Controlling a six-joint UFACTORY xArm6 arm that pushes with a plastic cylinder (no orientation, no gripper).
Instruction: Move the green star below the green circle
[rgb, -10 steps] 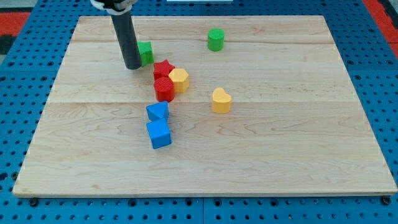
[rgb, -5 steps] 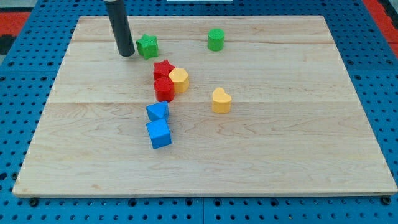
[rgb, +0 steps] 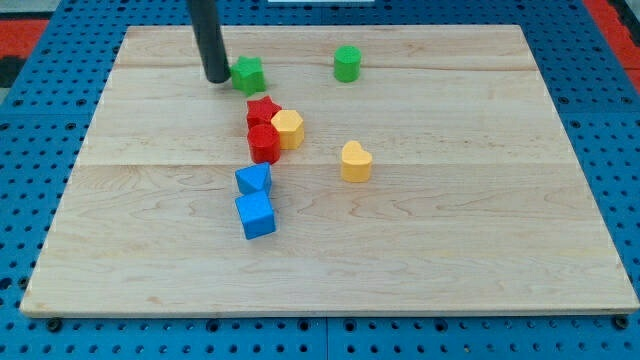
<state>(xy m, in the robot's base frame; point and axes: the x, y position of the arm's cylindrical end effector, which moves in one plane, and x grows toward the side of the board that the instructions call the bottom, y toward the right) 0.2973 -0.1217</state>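
Observation:
The green star (rgb: 249, 74) lies near the view's top, left of centre, on the wooden board (rgb: 450, 230). The green circle (rgb: 347, 63) stands to its right, slightly higher in the view. My tip (rgb: 216, 78) rests on the board right against the star's left side. The dark rod rises from it out of the view's top.
A red star (rgb: 262, 110), a red block (rgb: 264, 143) and a yellow hexagon (rgb: 288, 129) cluster just below the green star. A yellow heart (rgb: 355, 161) lies to the right. Two blue blocks (rgb: 254, 180) (rgb: 255, 215) sit lower down.
My tip has moved up and then right along the board. The green star has slid a little up and to the right, towards the green circle.

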